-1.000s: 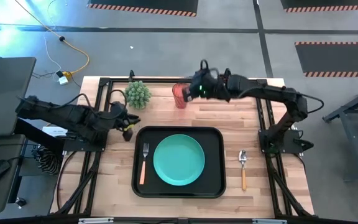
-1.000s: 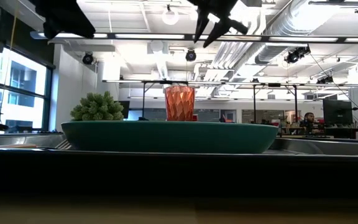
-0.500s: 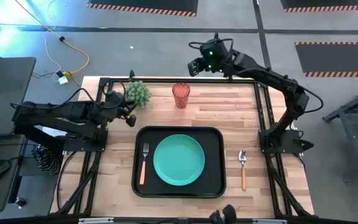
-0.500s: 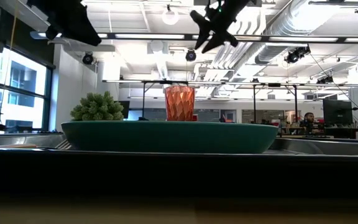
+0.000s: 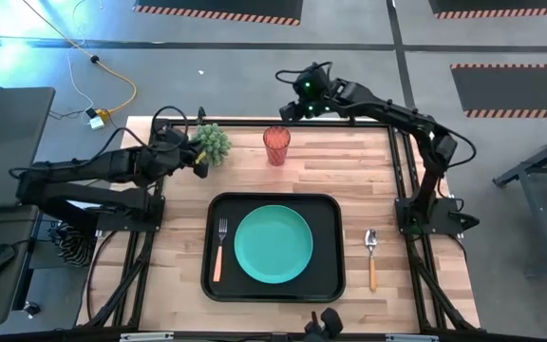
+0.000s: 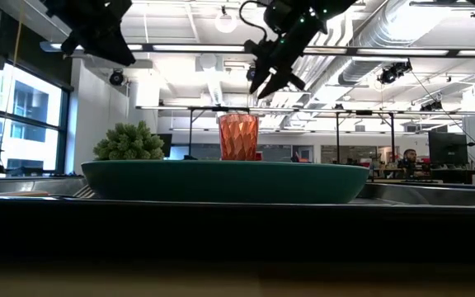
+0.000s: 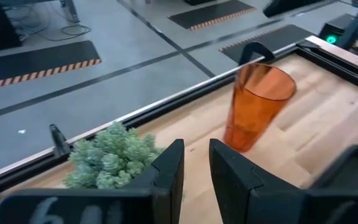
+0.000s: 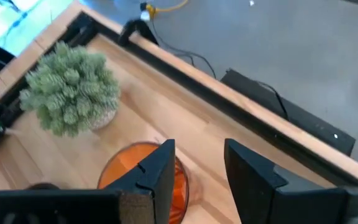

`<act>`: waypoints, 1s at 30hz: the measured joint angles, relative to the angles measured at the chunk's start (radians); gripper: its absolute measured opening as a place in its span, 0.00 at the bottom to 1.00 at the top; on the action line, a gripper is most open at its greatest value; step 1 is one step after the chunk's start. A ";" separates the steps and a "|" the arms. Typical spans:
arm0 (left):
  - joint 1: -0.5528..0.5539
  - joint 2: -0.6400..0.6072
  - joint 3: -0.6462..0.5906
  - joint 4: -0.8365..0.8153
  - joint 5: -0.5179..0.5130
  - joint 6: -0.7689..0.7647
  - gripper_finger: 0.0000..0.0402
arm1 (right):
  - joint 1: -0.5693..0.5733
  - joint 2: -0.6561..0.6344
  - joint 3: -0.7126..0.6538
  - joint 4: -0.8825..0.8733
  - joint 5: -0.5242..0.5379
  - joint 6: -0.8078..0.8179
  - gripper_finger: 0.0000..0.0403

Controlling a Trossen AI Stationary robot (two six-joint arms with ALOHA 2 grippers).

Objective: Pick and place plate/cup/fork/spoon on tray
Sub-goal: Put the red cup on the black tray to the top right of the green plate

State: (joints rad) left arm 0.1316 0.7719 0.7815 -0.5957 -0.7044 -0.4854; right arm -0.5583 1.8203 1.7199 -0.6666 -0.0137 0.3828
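Note:
The black tray (image 5: 329,204) lies at the table's middle. On it rest the teal plate (image 5: 273,245) and, to its left, the fork (image 5: 220,249). The spoon (image 5: 371,258) lies on the wood to the right of the tray. The red-orange cup (image 5: 275,144) stands upright near the far edge. My right gripper (image 5: 288,106) hangs open over the far edge, just beyond and above the cup (image 8: 143,171). My left gripper (image 5: 198,158) is in the air beside the potted plant, with a narrow gap between its fingers (image 7: 196,168) and nothing in it.
A spiky green potted plant (image 5: 212,142) stands left of the cup, close to my left gripper. The table's black frame rail (image 5: 254,123) runs along the far edge. Bare wood lies between the cup and the tray.
My right gripper has swung from beside the cup toward the far edge and a little left, has turned, and has come lower toward the cup. My left gripper has moved toward the far edge, up beside the plant. The cup and the things on the tray have stayed put.

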 joint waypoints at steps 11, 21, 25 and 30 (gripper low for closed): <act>0.061 0.000 0.000 0.000 0.001 0.000 0.17 | 0.047 0.060 0.000 -0.065 -0.007 -0.007 0.32; 0.079 0.000 0.000 -0.002 0.008 0.000 0.17 | 0.068 0.121 0.000 -0.088 0.013 -0.007 0.32; 0.079 0.000 0.000 -0.004 0.007 0.000 0.17 | 0.068 0.144 0.000 -0.100 0.024 -0.009 0.32; 0.079 0.000 0.000 -0.004 0.007 0.000 0.17 | 0.068 0.146 0.000 -0.105 0.033 -0.007 0.28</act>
State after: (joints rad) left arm 0.2104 0.7719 0.7815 -0.5999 -0.6973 -0.4854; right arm -0.4900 1.9663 1.7199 -0.7714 0.0189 0.3757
